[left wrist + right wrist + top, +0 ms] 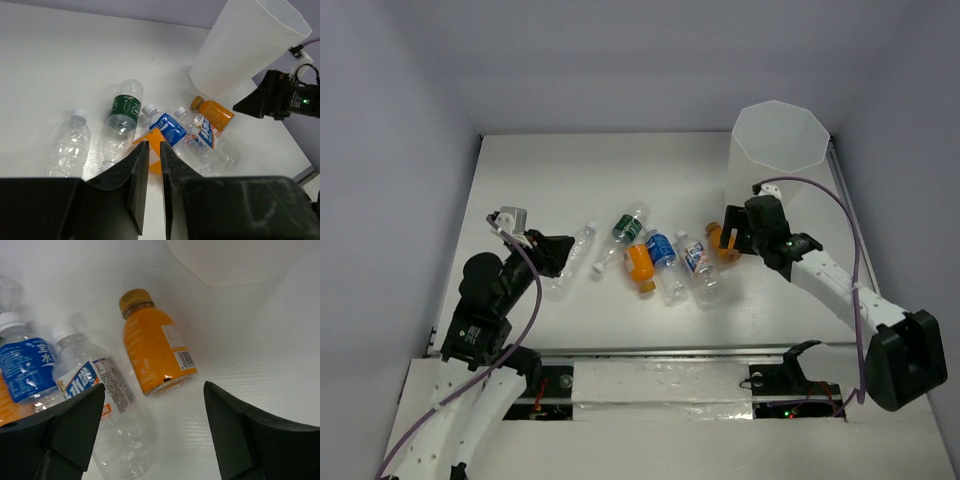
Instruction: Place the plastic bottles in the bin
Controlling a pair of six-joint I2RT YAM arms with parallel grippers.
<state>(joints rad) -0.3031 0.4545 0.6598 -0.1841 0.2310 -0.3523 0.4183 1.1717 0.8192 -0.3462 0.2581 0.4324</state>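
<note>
Several plastic bottles lie in a cluster mid-table: a clear unlabelled one (584, 240) (70, 145), a green-labelled one (630, 225) (122, 117), a blue-labelled one (662, 249) (169, 128), a white-red labelled one (699, 262) (100, 390), and an orange one (640, 265). Another orange bottle with a yellow cap (722, 241) (152, 347) lies nearest the bin (780, 140) (245, 45). My left gripper (560, 255) (152, 145) is shut and holds nothing, hovering left of the cluster. My right gripper (732, 232) (154, 390) is open, just short of the yellow-capped orange bottle's base.
The bin stands at the table's back right corner, close behind my right arm (282, 97). Grey walls enclose the table on the left, back and right. The arm bases and a rail run along the near edge (660, 375).
</note>
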